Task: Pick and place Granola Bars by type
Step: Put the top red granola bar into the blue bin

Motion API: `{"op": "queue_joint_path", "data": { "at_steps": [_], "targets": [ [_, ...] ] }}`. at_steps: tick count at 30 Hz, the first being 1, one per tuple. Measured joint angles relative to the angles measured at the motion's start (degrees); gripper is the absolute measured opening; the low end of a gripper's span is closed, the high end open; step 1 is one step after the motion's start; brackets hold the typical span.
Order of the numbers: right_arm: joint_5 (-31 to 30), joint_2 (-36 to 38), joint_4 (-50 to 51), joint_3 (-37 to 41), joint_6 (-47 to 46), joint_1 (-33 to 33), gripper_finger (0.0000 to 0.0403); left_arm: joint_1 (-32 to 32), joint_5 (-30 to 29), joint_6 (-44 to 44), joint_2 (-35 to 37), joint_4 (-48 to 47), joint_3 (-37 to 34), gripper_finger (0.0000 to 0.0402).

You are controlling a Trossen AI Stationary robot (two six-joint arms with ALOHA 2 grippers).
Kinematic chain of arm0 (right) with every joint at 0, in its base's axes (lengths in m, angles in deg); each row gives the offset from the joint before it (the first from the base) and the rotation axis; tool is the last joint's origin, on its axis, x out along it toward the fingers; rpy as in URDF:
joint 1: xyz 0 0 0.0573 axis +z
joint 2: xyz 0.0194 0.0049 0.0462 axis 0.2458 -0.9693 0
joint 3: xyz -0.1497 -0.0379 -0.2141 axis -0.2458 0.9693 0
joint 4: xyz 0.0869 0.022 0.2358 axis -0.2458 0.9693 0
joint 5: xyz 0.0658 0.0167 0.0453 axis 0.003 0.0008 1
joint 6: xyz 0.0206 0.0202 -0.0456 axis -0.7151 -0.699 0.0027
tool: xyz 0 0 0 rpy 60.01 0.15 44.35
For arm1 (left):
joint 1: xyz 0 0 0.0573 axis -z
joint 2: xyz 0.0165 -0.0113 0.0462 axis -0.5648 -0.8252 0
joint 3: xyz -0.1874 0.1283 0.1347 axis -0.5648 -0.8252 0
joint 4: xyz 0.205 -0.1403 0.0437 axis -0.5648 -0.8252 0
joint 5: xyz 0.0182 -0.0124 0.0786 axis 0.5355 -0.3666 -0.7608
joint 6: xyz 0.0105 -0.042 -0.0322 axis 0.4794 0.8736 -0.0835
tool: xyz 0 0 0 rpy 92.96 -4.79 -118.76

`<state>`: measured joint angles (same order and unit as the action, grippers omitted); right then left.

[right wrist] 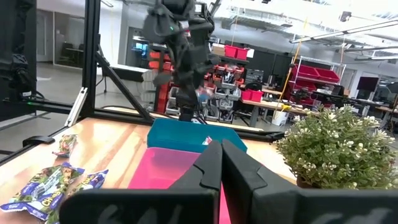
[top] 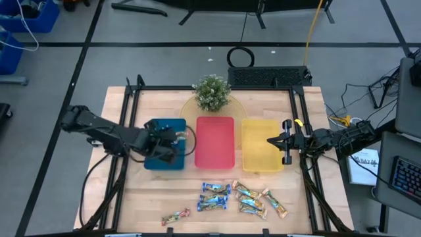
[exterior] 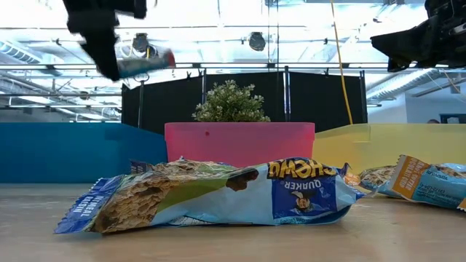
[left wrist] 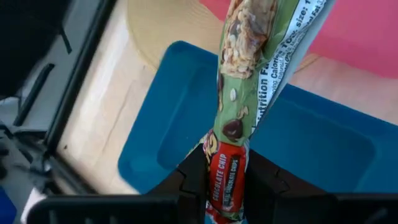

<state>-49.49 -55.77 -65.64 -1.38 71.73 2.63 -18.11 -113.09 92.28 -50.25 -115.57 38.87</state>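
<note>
My left gripper (top: pixel 176 137) hovers over the blue tray (top: pixel 164 162), shut on a greenish-red granola bar (left wrist: pixel 249 74). In the low view this gripper (exterior: pixel 109 51) is high above the table with the bar (exterior: pixel 149 62) sticking out sideways. My right gripper (top: pixel 273 140) is shut and empty over the yellow tray (top: pixel 260 155). Near the table's front edge lie blue-white bars (top: pixel 214 196), tan-gold bars (top: pixel 260 201) and one greenish-red bar (top: pixel 175 216), all flat on the wood. My left gripper pinches the greenish-red bar by its red "chocolate chip" end (left wrist: pixel 225 168) between the two fingers (left wrist: pixel 193 180). The rest of the wrapper runs out past the fingertips. The bar is lifted clear and hangs in the air above the blue tray (left wrist: pixel 180 130).
The red tray (top: pixel 215 141) sits between the blue and yellow trays. A small potted plant (top: pixel 212 92) stands on a round mat behind the red tray. Black frame rails (top: pixel 128 105) run along the table's left and right sides. Bare wood lies between the trays and the bars.
</note>
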Motion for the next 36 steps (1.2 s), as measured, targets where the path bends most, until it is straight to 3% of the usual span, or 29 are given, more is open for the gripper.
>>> {"op": "queue_joint_path", "data": {
  "at_steps": [4, 11, 17, 26, 30, 36],
  "targets": [
    [0.0, 0.0, 0.0, 0.0, -0.1, 0.0, 0.0000, -3.7, 7.3, -3.6, -0.3, 9.1, -8.5, 0.0076],
    [0.0, 0.0, 0.0, 0.0, 0.7, 0.0, 0.0000, -3.4, 10.9, 5.4, 0.5, 11.0, -20.2, 0.0076],
    [0.0, 0.0, 0.0, 0.0, 1.3, 0.0, 0.0000, -0.7, 16.3, 4.6, -0.5, 14.8, -26.0, 0.0076],
    [0.0, 0.0, -0.5, 0.0, 1.5, 0.0, 0.0000, 0.4, 16.9, 2.8, -0.5, 18.5, -26.9, 0.0084],
    [0.0, 0.0, -0.5, 0.0, 2.5, 0.0, 0.0000, 0.4, 16.3, 2.6, -0.6, 18.1, -25.8, 0.0122],
    [0.0, 0.0, -0.5, 0.0, 2.6, 0.0, 0.0000, 0.4, 16.5, -1.6, -0.6, 17.8, -24.7, 0.0222]
  ]
}}
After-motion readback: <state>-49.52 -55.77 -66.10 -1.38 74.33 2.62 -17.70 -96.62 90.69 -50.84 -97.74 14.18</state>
